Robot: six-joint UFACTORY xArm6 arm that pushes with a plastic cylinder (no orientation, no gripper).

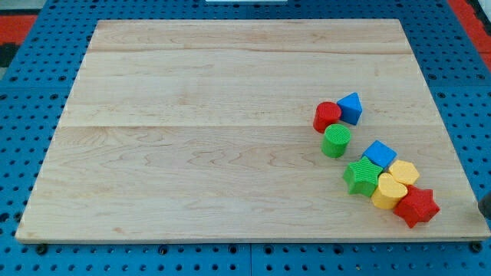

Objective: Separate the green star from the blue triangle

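Observation:
The green star [361,176] lies on the wooden board [192,138] at the view's lower right, in a tight cluster of blocks. The blue triangle [350,107] sits above it, toward the view's top, touching a red cylinder [327,116]. A green cylinder [336,141] lies between the star and the triangle. The star and the triangle do not touch. A dark piece at the view's right edge looks like my tip [485,210]. It is right of the cluster and touches no block.
A blue cube [380,155] touches the star's upper right. A yellow block [403,172], a yellow heart [389,190] and a red star [416,206] crowd its right side, near the board's bottom right corner. Blue pegboard surrounds the board.

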